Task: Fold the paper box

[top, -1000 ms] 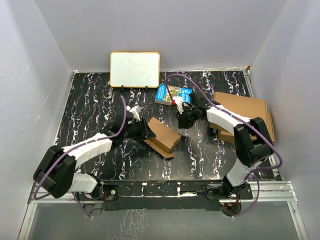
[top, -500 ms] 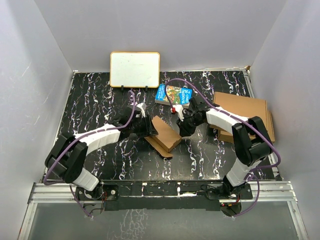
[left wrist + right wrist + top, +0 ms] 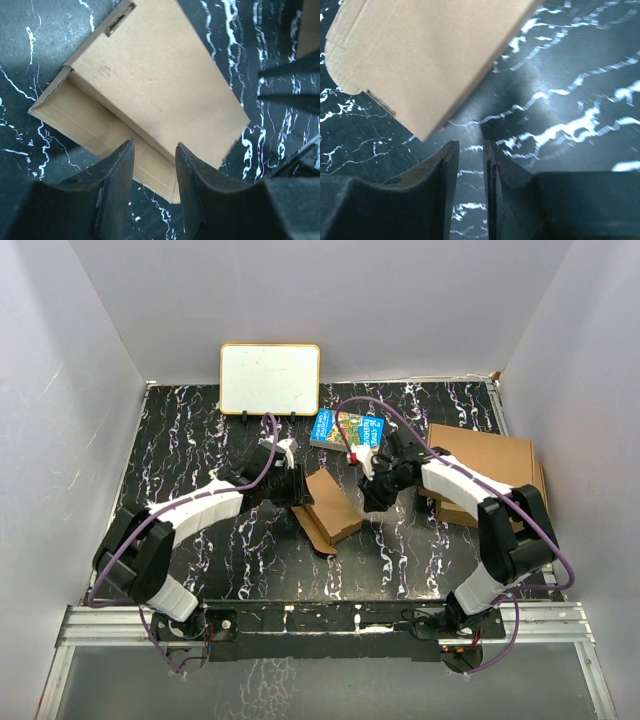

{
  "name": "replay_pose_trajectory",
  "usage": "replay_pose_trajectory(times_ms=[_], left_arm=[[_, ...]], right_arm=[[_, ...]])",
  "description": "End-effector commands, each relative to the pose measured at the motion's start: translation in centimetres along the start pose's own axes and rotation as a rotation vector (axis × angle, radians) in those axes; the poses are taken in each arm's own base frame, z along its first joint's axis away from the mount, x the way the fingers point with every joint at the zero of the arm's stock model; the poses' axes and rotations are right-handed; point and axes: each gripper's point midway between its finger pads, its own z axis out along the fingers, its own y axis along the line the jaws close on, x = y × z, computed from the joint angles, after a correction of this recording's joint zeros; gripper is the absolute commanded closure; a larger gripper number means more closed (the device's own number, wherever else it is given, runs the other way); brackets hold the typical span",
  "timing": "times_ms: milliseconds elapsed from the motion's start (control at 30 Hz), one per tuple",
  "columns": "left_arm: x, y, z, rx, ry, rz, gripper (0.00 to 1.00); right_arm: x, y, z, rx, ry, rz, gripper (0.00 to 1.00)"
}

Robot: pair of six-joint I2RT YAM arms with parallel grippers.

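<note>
Black marbled table [image 3: 200, 440] under paper box [image 3: 330, 502], whiteboard [image 3: 270, 378], book [image 3: 345, 428], cardboard boxes [image 3: 495, 465]

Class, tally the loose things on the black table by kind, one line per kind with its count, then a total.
Small cardboard box being folded: 1
Larger cardboard boxes stacked at right: 2
Whiteboard: 1
Blue book: 1
Total: 5
</note>
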Motion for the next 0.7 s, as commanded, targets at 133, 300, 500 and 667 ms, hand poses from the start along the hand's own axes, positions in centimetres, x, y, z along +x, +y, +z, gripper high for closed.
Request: replay_pose_trajectory(times_ms=[133,300,500,667], left_arm=[[0.1,-4.7,-6.9,0.278,-0.158,0.292,0.61],[1.5,-8.3,-9.8,0.470,-0.365,0.488,0.53],[6.4,-10.5,-9.7,0.577,-0.534,0.862,0.46],[9.0,-9.4,-8.6,0.548,-0.597,1.066,0.42]], right_arm=[[-4.9,0.3,-5.0,0.034,-0.237,-0.086,0.59],[-8.5,3.2,-6.0,-0.116,-0.411,-0.108,0.44],[-8.9,3.5,-4.5,-0.221,-0.456,0.043,0.30],[-7.1,2.5,-2.8,-0.199,-0.405,0.117,0.27]])
